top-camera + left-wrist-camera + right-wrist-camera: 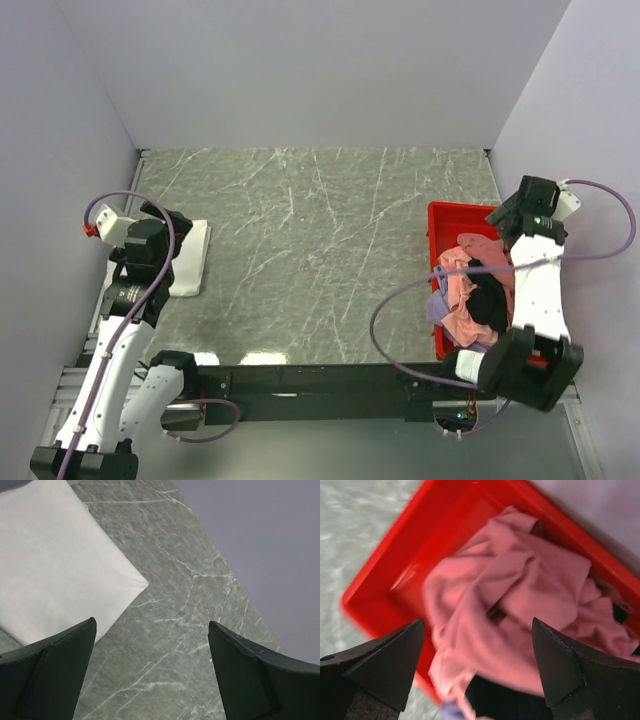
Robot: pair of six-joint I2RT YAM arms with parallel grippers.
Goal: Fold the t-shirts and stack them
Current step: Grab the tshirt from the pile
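A folded white t-shirt lies flat at the left edge of the table; it fills the upper left of the left wrist view. My left gripper is open and empty, above the shirt's right corner and the bare table beside it. A crumpled pile lies in the red tray on the right: a pink t-shirt on top, a black one and a lavender one. My right gripper is open and empty above the pink shirt.
The grey marble table is walled on the left, back and right. The red tray stands against the right wall. The right arm's cable loops over the table's front right.
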